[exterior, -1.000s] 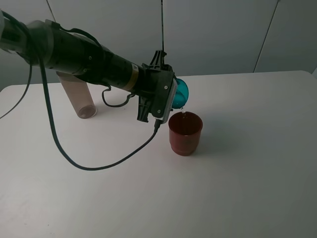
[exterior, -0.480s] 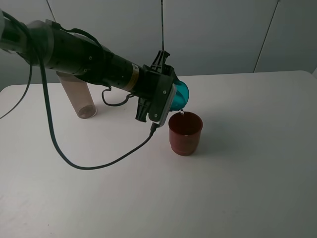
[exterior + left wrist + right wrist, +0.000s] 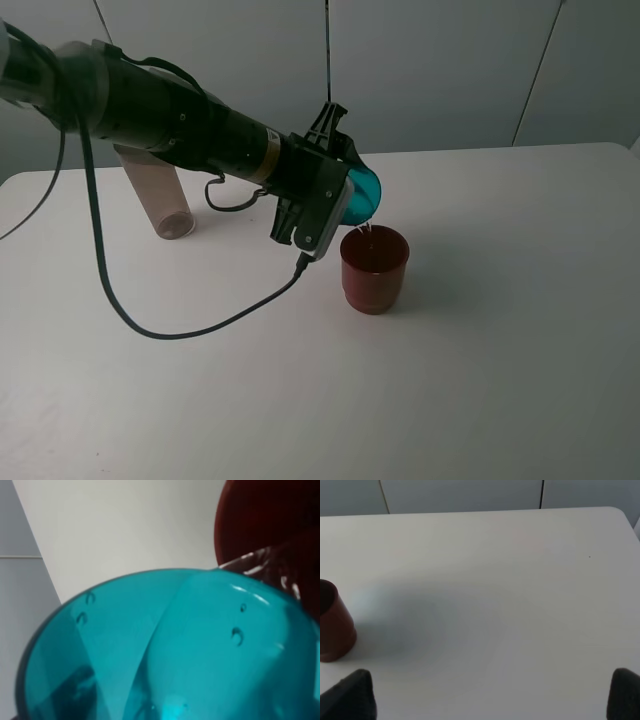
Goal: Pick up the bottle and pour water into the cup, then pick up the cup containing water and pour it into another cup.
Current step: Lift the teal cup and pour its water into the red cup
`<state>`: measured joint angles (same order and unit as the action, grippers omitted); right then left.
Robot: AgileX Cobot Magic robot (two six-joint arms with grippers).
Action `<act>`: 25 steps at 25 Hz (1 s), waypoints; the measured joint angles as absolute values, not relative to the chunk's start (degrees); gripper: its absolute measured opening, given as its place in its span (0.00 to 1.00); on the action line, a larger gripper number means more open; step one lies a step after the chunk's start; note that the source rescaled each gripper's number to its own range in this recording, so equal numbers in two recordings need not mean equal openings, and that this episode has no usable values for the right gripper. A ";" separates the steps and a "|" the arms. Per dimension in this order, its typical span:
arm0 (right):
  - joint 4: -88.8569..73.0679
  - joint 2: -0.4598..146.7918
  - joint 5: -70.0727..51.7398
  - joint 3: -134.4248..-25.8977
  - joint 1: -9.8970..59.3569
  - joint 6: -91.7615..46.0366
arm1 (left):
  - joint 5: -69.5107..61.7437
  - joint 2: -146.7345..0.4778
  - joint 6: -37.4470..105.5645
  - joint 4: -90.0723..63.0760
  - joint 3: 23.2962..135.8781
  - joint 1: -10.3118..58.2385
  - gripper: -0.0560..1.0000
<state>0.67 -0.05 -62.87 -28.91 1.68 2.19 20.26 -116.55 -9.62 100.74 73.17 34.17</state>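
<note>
While left gripper (image 3: 347, 197) pinches teal cup (image 3: 367, 190) tipped over red cup (image 3: 374, 272) (apparently dripping), right gripper (image 3: 487, 695) gapes

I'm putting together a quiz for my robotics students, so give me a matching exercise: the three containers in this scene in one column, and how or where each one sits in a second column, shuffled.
Things
1. tall clear grey-brown plastic bottle
2. small translucent teal plastic tumbler
3. wide dark red plastic cup

States
A. upright on the table, directly below a tipped rim
B. held in the air, tipped over to pour
C. standing apart at the left, nothing gripping it

Pairs: 1-C, 2-B, 3-A
</note>
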 joint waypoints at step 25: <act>0.67 -0.05 -62.87 -28.91 1.68 2.19 | 18.71 -116.55 0.00 100.53 73.17 34.39 0.15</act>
